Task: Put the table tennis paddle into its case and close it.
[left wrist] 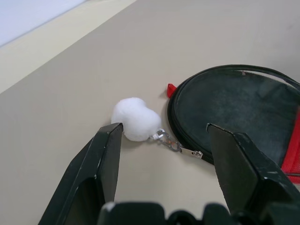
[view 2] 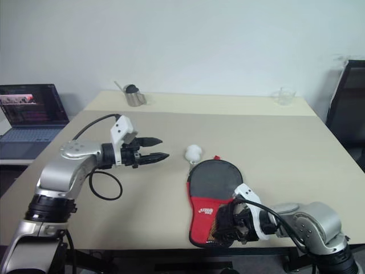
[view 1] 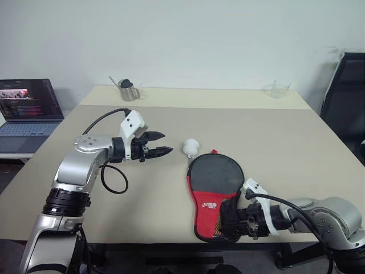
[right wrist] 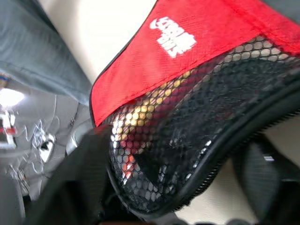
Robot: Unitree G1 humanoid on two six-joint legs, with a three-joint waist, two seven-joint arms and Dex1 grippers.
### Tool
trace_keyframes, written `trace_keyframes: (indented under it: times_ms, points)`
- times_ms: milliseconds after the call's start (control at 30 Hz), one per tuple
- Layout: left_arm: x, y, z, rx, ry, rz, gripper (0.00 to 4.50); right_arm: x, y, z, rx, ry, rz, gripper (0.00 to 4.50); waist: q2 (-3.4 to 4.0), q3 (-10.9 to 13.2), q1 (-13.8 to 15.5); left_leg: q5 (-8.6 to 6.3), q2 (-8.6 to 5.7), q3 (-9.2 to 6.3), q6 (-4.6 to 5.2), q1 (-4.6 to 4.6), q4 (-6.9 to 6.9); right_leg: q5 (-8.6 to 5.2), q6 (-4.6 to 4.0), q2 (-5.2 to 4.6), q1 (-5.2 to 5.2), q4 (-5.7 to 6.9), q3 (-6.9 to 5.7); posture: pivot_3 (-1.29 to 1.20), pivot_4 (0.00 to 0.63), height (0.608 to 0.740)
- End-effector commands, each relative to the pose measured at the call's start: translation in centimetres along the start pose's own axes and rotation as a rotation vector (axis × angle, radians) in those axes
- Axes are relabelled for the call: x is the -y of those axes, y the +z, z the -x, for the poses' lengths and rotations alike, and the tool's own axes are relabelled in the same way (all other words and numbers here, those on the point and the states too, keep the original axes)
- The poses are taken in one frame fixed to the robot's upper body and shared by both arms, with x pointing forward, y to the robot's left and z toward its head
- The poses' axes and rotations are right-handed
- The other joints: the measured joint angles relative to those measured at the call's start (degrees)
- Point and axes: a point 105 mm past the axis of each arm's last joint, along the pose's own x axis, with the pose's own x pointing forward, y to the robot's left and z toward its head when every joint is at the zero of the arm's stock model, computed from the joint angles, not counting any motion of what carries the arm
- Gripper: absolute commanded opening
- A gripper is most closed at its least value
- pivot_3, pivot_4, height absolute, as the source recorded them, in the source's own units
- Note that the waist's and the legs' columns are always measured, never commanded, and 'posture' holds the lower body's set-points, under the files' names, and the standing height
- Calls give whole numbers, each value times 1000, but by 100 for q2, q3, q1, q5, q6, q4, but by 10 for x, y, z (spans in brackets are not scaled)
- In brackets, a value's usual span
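The black case (view 1: 214, 177) lies flat on the table with its red panel and mesh pocket toward the front edge. Through the mesh I glimpse the light wooden handle of the table tennis paddle (right wrist: 136, 122) inside. A white fluffy ball (left wrist: 136, 118) hangs on the zip pull (left wrist: 190, 151) at the case's round far end. My right gripper (view 1: 229, 224) is at the case's narrow handle end, open, one finger on each side of it. My left gripper (view 1: 166, 143) hovers open above the table, left of the white ball, touching nothing.
A laptop (view 1: 25, 108) stands on a side table at the far left. A metal cup (view 1: 128, 90) and a clear glass (view 1: 279, 88) sit on the far table. A black chair (view 1: 348, 97) is at the right. The case's narrow end reaches the table's front edge.
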Motion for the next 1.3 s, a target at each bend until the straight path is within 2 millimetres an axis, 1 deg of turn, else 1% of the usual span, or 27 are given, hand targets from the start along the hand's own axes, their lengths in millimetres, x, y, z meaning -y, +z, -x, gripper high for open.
trace_keyframes:
  times_ms: [33, 100, 233, 333, 400, 467, 533, 567, 600, 633, 667, 700, 767, 867, 933, 967, 1067, 1133, 1200, 1267, 1300]
  points:
    - [-3, 14, 2, 32, 11, -53, 3119, 13, 11, 19, 27, -64, 59, 4321, 0, 0, 6, 1, -1, 2, 1, -1, 1, 2, 4, -3, 0, -2, 2, 0, 150, 740]
    - [-3, 14, 2, 33, 12, -54, 3119, 20, 12, 28, 21, -92, 85, 4321, -1, -1, 10, 1, -3, 5, 2, -2, 0, 3, 5, -6, 3, -8, 4, 0, 150, 740]
    - [-4, 14, 2, 33, 15, -55, 3119, 41, 16, 46, 17, -173, 128, 4321, -1, -1, 12, 0, -3, 4, 3, -5, -5, 0, 6, -5, 1, -13, 2, 0, 150, 740]
    - [-10, 14, 3, 34, 46, -60, 3119, 56, 26, 60, 48, -234, 158, 4321, -1, 0, 9, 0, -4, 3, 2, -5, -4, 0, 4, -4, -1, -11, 0, 0, 150, 740]
    - [-15, 15, 4, 34, 75, -60, 3119, 62, 35, 66, 72, -262, 179, 4321, -1, 0, -4, 0, -5, 3, 2, -4, -3, 0, 3, -2, -1, -8, 0, 0, 150, 740]
    - [-22, 15, 6, 31, 111, -61, 3119, 66, 53, 76, 132, -292, 209, 4321, -1, 0, -7, 1, -5, 2, 2, -3, -3, 1, 3, 0, -2, -6, 0, 0, 150, 740]
    - [-27, 15, 8, 30, 138, -63, 3119, 64, 72, 82, 193, -308, 254, 4321, -1, 0, -9, 1, -5, 5, 2, -3, -3, 1, 3, 2, -5, -4, 3, 0, 150, 740]
    - [-30, 16, 9, 33, 154, -58, 3119, 62, 85, 84, 242, -317, 287, 4321, -1, 0, -12, 1, -5, 5, 2, -3, -4, 1, 2, 2, -6, -4, 2, 0, 150, 740]
    - [-35, 16, 9, 31, 179, -53, 3119, 57, 102, 85, 316, -324, 326, 4321, -1, 0, -12, 1, -4, 7, 2, -3, -4, 1, 2, 3, -7, -4, 4, 0, 150, 740]
    - [-38, 15, 9, 29, 197, -49, 3119, 53, 114, 84, 369, -328, 351, 4321, -1, 0, -18, 1, -4, 6, 2, -4, -4, 1, 3, 4, -9, -4, 4, 0, 150, 740]
    - [-43, 13, 9, 21, 222, -38, 3119, 49, 127, 80, 424, -330, 388, 4321, -1, 0, -19, 1, -4, 7, 2, -4, -4, 1, 3, 6, -8, -4, 4, 0, 150, 740]
    - [-46, 12, 9, 14, 238, -30, 3119, 45, 134, 76, 456, -330, 411, 4321, -1, 0, -15, 1, -4, 6, 2, -4, -4, 1, 3, 6, -9, -4, 3, 0, 150, 740]
    - [-53, 9, 7, -5, 277, -18, 3119, 39, 142, 63, 499, -312, 439, 4321, -1, 0, 2, 1, -4, 2, 1, -6, -5, 1, 3, 7, -9, -4, -1, 0, 150, 740]
    - [-64, 6, 8, -26, 334, -1, 3119, 32, 146, 37, 531, -300, 457, 4321, -1, 0, 11, 1, 0, 7, 1, -10, -6, 0, 2, 3, -11, -6, 2, 0, 150, 740]
    - [-70, 4, 10, -40, 380, 26, 3119, 34, 133, 0, 493, -314, 437, 4321, -6, -3, 9, 1, 0, 12, 1, -13, -5, 1, 3, 2, -13, -6, 6, 0, 150, 740]
    - [-71, 4, 11, -40, 393, 38, 3119, 35, 127, -12, 485, -323, 434, 4321, -9, -5, 8, 1, 1, 11, 1, -15, -5, 1, 3, -1, -13, -6, 5, 0, 150, 740]
    - [-69, 0, 14, -50, 402, 43, 3119, 40, 116, -35, 491, -342, 417, 4321, -8, -5, 12, 1, 3, 11, 1, -16, -5, 1, 3, -5, -14, -5, 4, 0, 150, 740]
    - [-67, -3, 15, -58, 408, 54, 3119, 49, 108, -51, 470, -367, 406, 4321, -8, -5, 8, 1, 3, 14, 1, -16, -3, 1, 4, -5, -17, -1, 5, 0, 150, 740]
    - [-65, -4, 15, -58, 414, 74, 3119, 54, 105, -62, 462, -373, 393, 4321, -9, -5, 5, 1, 4, 15, 1, -15, -1, 3, 7, -6, -15, 0, 7, 0, 150, 740]
    - [-60, -5, 9, -52, 417, 104, 3119, 56, 105, -73, 471, -361, 371, 4321, -11, -7, 1, 2, 3, 15, 1, -11, 1, 4, 6, -6, -13, 2, 7, 0, 150, 740]
    - [-57, -5, 2, -37, 419, 137, 3119, 58, 104, -79, 463, -357, 372, 4321, -11, -7, 1, 2, 3, 14, 1, -9, 1, 5, 5, -6, -12, 4, 6, 0, 150, 740]
